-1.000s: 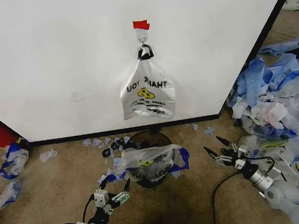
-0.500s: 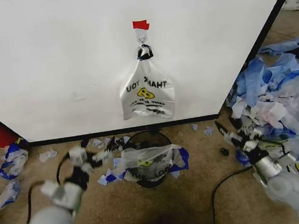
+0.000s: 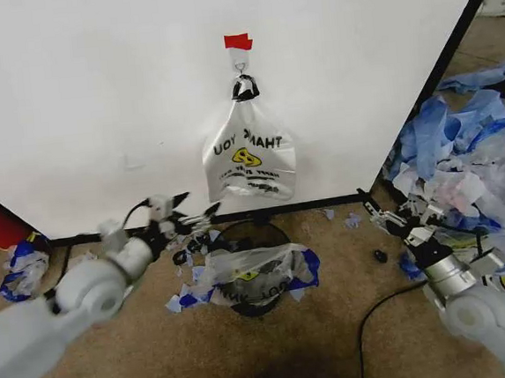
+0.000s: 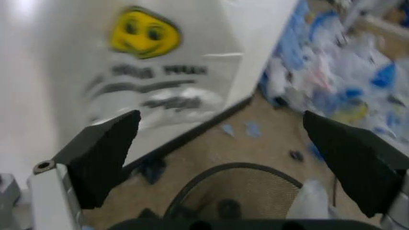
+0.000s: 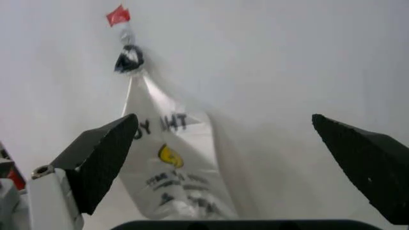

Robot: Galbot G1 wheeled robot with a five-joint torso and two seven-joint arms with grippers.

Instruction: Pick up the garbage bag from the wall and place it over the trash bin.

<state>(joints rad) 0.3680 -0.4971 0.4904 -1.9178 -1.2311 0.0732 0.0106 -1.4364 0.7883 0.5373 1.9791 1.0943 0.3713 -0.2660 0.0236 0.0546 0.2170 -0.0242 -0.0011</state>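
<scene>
You're at the reach: both grippers, left point(image 3: 194, 213) and right point(image 3: 381, 215), spread wide and empty. Next, grasp the hanging bag point(image 3: 248, 158) below its knot.

Left gripper point(image 3: 187, 214) swings up from the floor toward the wall's point(image 3: 94, 97) base strip. Right gripper point(image 3: 380, 216) has lifted too, jaws spread.

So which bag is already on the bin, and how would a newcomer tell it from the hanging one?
Start at the white wall and drop to the carpet below its hook. There stands a black wire-mesh trash bin, with the garbage bag draped over its near rim. Its blue trim sets it apart from the black-topped smiley bag hanging above.
</scene>
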